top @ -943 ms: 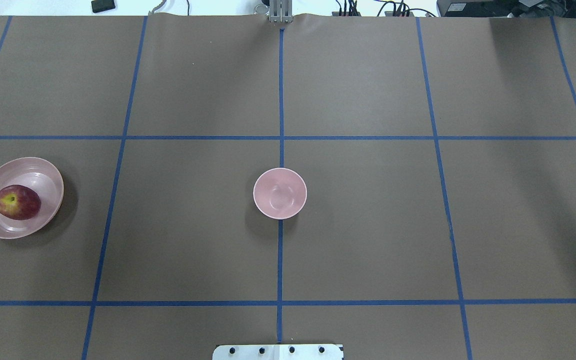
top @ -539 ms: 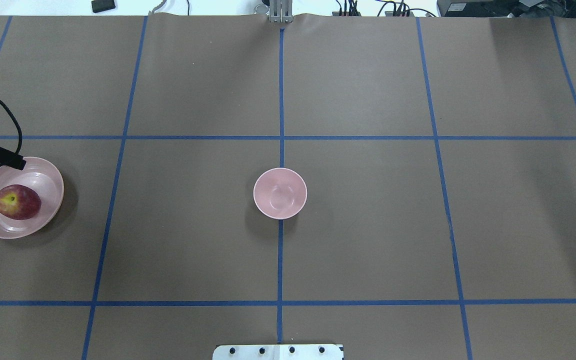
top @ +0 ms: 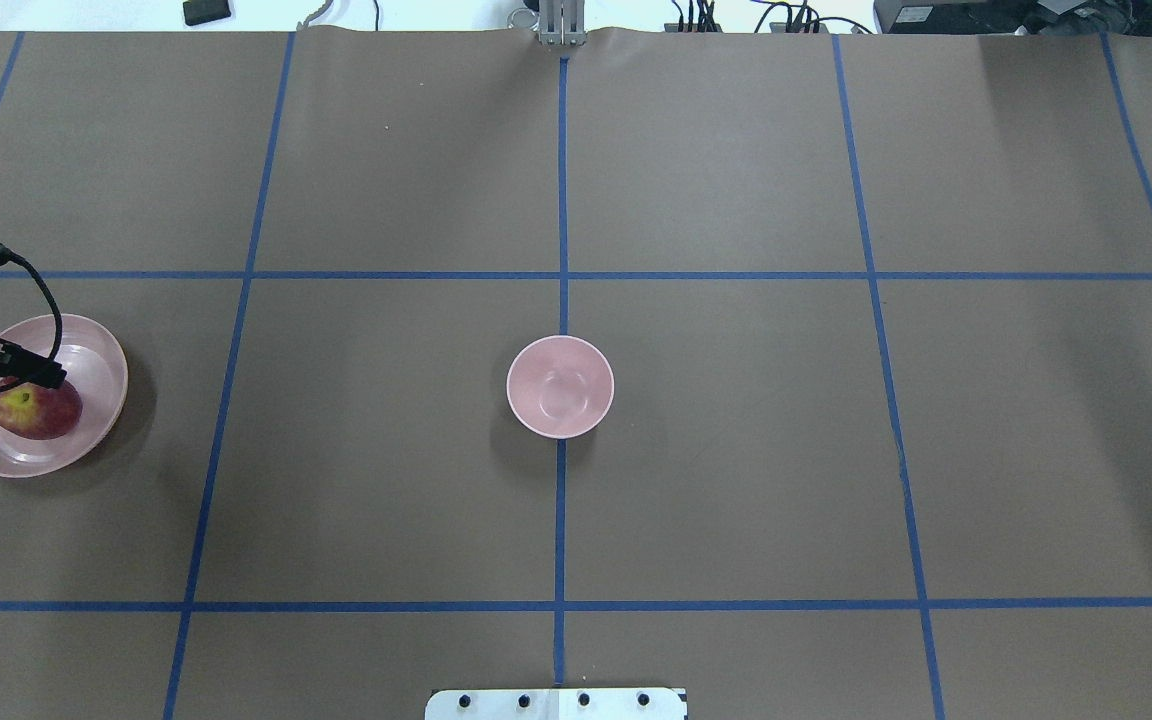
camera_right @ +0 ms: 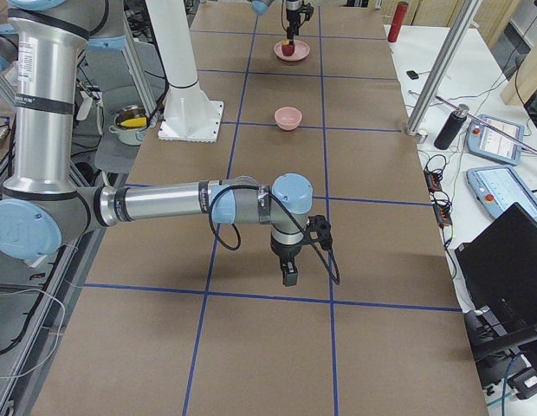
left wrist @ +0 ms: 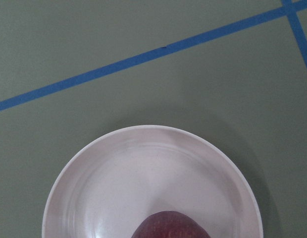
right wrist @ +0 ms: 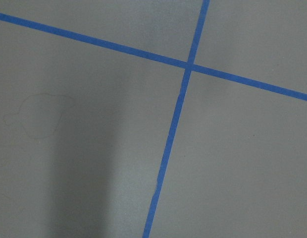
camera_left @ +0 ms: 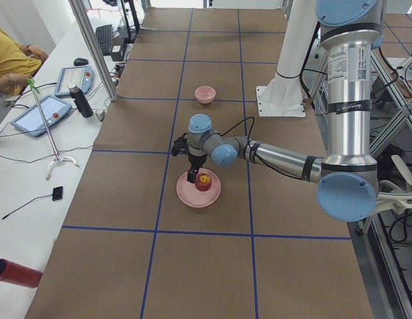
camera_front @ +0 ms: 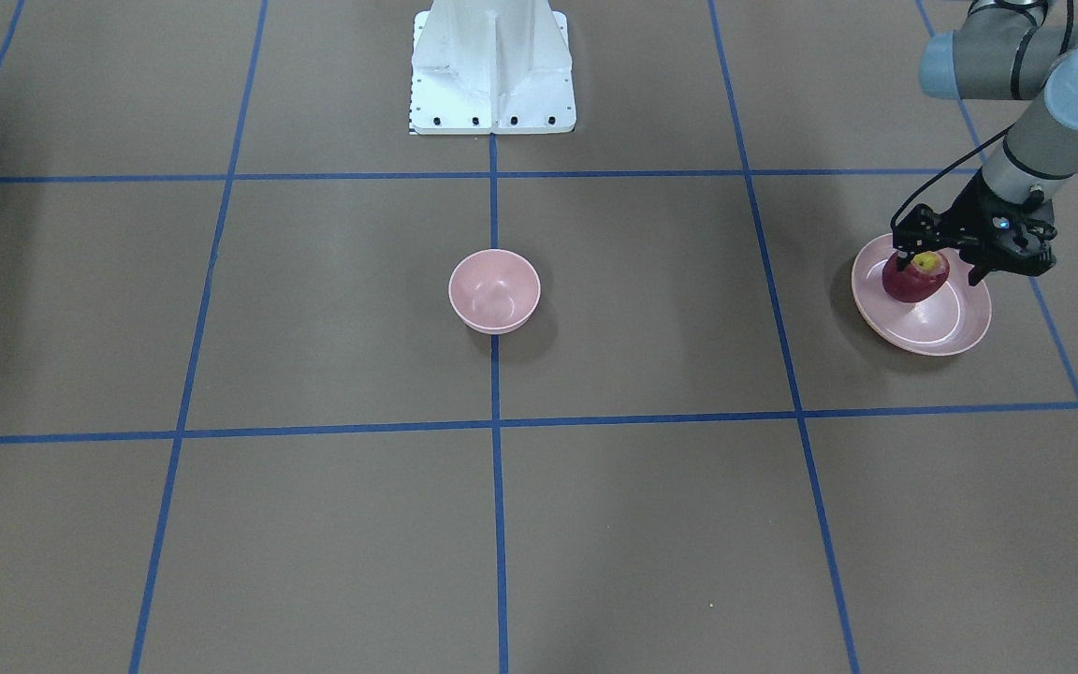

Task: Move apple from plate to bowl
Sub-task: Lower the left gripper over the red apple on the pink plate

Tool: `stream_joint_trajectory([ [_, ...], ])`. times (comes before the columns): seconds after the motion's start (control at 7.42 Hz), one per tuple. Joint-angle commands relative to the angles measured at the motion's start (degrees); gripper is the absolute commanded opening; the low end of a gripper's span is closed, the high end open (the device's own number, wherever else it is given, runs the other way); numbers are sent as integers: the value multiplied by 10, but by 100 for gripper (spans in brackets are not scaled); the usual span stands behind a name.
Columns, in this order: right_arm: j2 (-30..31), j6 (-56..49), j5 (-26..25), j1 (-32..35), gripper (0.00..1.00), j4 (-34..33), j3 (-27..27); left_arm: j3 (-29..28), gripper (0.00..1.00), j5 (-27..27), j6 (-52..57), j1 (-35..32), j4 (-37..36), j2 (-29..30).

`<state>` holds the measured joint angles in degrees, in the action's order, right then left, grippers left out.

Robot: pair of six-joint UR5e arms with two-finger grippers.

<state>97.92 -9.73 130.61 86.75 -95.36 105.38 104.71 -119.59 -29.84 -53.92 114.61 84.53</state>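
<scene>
The dark red apple [camera_front: 913, 279] with its yellow stem patch lies in the wide pale pink plate [camera_front: 932, 328] at the table's left end; the overhead view shows the apple [top: 36, 412] partly under my left wrist. My left gripper [camera_front: 934, 264] hangs just above the apple, its jaws open and spread to either side. The left wrist view shows the apple's top [left wrist: 172, 225] and the plate [left wrist: 143, 168]. The small deep pink bowl [top: 560, 386] stands empty at the table's centre. My right gripper [camera_right: 288, 276] hovers over bare table far from both; I cannot tell its state.
Blue tape lines divide the brown table into squares. The white robot base [camera_front: 492, 65] stands at the table's near edge, in front of the bowl. A side bench with tablets [camera_left: 43, 113] runs along the operators' side.
My left arm has come in from the left edge and moved over the plate, down toward the apple. The apple, plate and bowl have not moved.
</scene>
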Motion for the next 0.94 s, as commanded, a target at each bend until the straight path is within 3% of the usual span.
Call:
stream_joint_trajectory([
  [0.0, 0, 1, 0, 0, 100, 0, 0, -2, 99, 0, -9, 14, 11, -9],
  [0.54, 0, 3, 0, 0, 100, 0, -1, -38, 99, -1, -8, 21, 20, -1],
  [0.81, 0, 3, 0, 0, 100, 0, -1, -87, 99, -7, -9, 24, 87, 0],
])
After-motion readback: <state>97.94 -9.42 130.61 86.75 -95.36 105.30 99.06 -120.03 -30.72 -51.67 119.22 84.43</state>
